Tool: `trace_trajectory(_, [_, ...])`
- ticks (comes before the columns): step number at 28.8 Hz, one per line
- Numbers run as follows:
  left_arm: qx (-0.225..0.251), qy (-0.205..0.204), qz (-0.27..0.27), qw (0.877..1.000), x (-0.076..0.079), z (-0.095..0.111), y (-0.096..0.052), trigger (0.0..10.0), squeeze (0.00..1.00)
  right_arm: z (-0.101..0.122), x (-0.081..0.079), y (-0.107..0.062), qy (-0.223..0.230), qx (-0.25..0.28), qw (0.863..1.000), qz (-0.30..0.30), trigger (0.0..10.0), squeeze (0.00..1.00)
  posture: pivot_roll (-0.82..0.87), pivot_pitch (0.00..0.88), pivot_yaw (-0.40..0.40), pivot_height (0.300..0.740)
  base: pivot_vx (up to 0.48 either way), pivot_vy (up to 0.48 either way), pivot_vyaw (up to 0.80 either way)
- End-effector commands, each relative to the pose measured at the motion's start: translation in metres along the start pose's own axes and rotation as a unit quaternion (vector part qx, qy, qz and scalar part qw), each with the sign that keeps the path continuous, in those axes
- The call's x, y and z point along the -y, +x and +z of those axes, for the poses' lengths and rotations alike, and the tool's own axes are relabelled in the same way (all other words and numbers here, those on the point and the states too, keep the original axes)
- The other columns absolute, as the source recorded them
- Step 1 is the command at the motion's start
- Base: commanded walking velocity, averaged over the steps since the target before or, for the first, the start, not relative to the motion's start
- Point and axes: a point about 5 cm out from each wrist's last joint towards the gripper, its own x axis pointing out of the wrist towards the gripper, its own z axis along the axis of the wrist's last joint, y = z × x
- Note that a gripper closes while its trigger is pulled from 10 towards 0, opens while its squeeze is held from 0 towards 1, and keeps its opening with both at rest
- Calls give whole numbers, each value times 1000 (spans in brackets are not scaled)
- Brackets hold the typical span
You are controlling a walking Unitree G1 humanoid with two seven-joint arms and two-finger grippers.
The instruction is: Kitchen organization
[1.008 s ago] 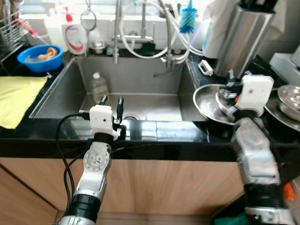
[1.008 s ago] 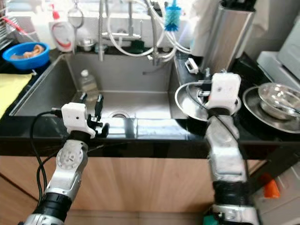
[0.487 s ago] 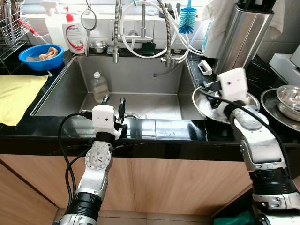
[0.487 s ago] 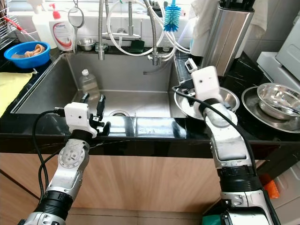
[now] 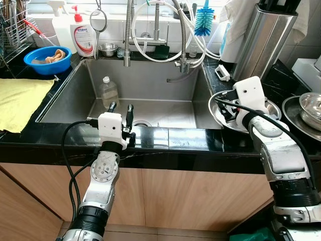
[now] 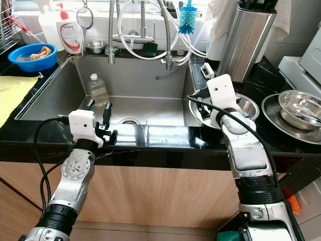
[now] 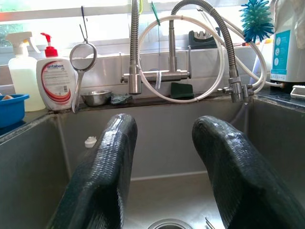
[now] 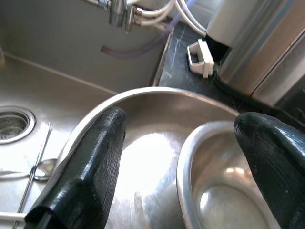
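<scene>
I see right gripper (image 8: pixel 181 157) spread above steel bowl (image 8: pixel 224 191) nested upright, mouth up, in steel plate (image 5: pixel 219 116) right of sink (image 5: pixel 75 85) | left gripper (image 5: pixel 120 108) spread at counter edge

Black counter (image 5: pixel 190 143) around a sink (image 5: pixel 145 95): yellow cloth (image 5: pixel 17 98) and blue bowl (image 5: pixel 47 60) at left edge, steel bowls (image 5: pixel 220 108) at right.
</scene>
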Motion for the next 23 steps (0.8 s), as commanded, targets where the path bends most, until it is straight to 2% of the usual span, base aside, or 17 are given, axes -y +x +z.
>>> trace_trajectory(1, [-20, 2, -12, 1000, 3, -7, -3, 10000, 0, -4, 4, -3, -2, -13, 1000, -12, 10000, 0, -164, 0, -27, 706, 0, 0, 0])
trace_trajectory(6, [-21, 3, -18, 1000, 5, -8, -4, 10000, 0, -13, 5, -4, 13, -38, 999, -22, 10000, 0, -168, 0, -24, 706, 0, 0, 0])
trace_trajectory(23, [-20, 7, -35, 999, 8, -8, -2, 10000, 0, -24, 7, -4, 27, -67, 997, -35, 10000, 0, -172, 0, -18, 706, 0, 0, 0])
